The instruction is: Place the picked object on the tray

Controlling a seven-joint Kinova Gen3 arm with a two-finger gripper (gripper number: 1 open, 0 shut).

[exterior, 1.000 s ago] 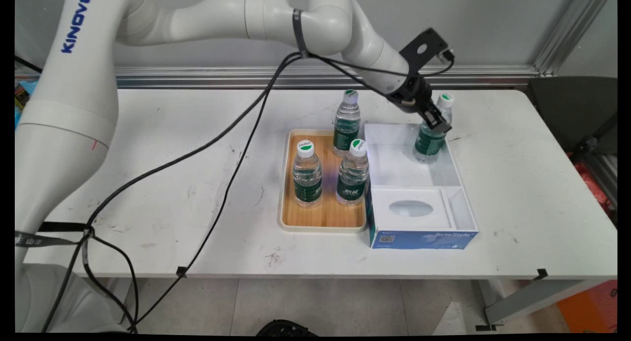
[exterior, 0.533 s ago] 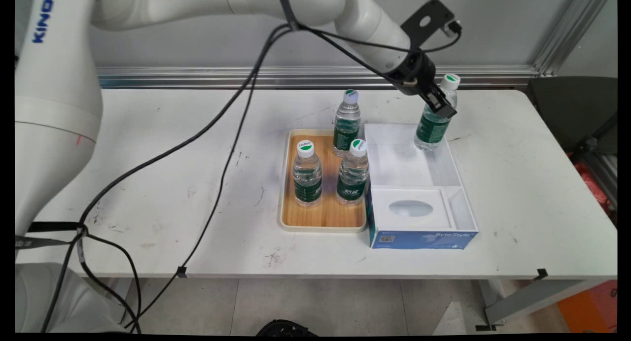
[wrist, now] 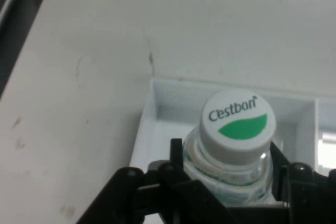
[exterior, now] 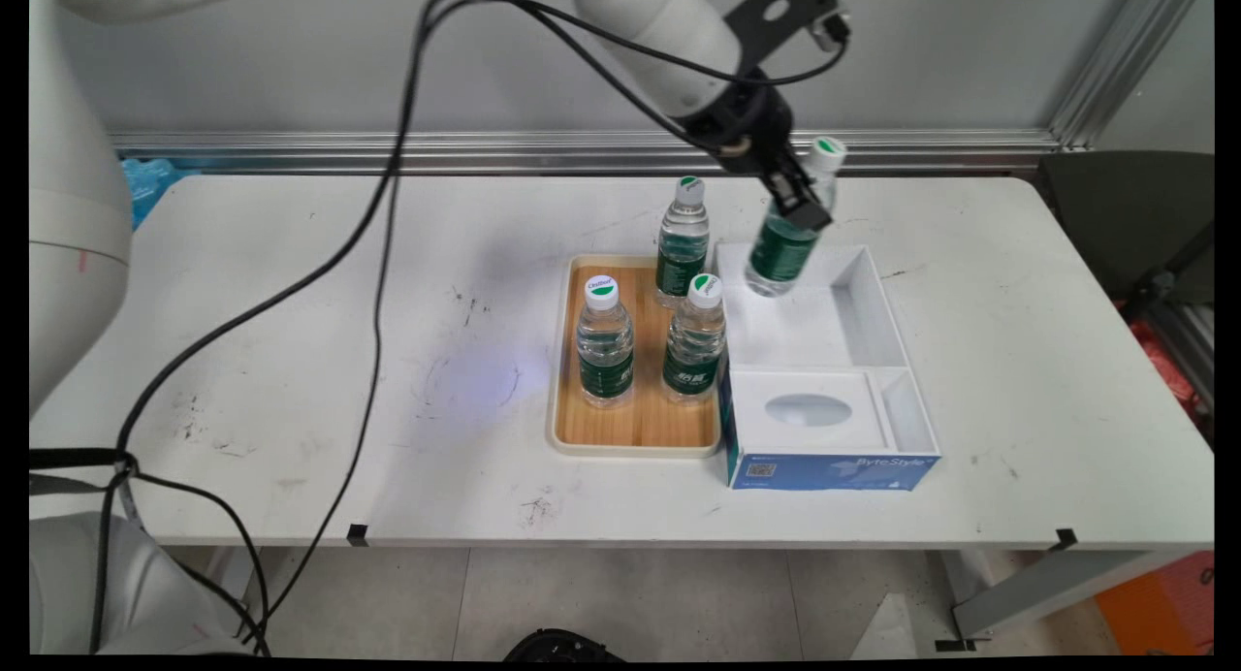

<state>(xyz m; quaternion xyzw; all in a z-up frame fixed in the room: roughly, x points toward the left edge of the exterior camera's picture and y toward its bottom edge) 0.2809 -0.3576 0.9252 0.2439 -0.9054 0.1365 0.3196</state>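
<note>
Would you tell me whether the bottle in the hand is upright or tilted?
Tilted: the bottle, clamped in the hand, leans with its cap toward the right, hanging above the white box.

Held bottle [exterior: 787, 233]: clear glossy plastic, green paper-like label, smooth white plastic cap [wrist: 239, 126]. Hand [exterior: 797, 206]: matt black. Tray [exterior: 635, 436] centre frame: wood-grain floor, smooth cream rim. Box [exterior: 829, 469] lower right: matt white inside, printed blue cardboard front. Desk [exterior: 291, 361]: matt white, scuffed.
</note>
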